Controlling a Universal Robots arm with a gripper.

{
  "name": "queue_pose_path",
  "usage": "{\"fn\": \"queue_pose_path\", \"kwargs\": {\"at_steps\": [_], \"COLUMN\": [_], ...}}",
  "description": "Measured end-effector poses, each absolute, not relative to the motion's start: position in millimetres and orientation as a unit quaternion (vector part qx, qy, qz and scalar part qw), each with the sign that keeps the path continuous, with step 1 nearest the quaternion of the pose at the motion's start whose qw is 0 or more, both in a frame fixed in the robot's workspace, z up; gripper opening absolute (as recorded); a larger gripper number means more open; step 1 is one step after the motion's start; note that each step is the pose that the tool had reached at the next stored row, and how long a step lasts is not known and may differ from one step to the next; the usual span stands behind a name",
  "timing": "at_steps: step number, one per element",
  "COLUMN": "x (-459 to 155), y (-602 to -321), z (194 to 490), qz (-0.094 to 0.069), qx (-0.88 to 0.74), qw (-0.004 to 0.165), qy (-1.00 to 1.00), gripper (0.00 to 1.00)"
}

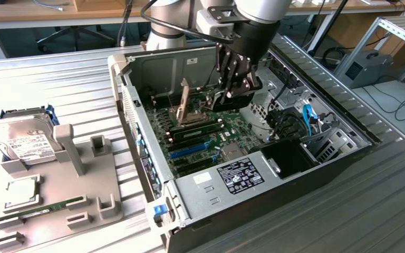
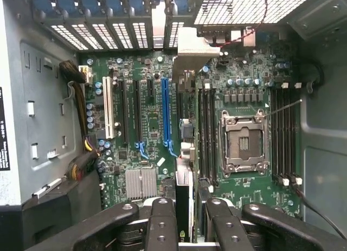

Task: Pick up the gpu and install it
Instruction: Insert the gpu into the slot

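The gripper (image 1: pixel 234 97) hung inside the open case (image 1: pixel 343 158), its jaws pinching the gpu (image 2: pixel 184 197) edge-on above the motherboard (image 2: pixel 238 99). The card stood on its thin edge, long axis running along the slots (image 2: pixel 165 113), silver bracket (image 2: pixel 191 47) toward the rear vents.
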State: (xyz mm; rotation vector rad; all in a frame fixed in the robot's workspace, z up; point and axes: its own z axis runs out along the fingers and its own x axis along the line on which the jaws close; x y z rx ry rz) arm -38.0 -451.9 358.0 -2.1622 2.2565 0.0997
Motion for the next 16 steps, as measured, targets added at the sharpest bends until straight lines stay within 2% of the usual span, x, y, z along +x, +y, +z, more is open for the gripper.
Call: {"fn": "queue_pose_path", "kwargs": {"at_steps": [16], "x": [-51.4], "y": [-458.5], "z": [326.3], "qz": [0.032], "qx": [-0.691], "qw": [0.007], "qy": [0.722], "gripper": [0.26]}}
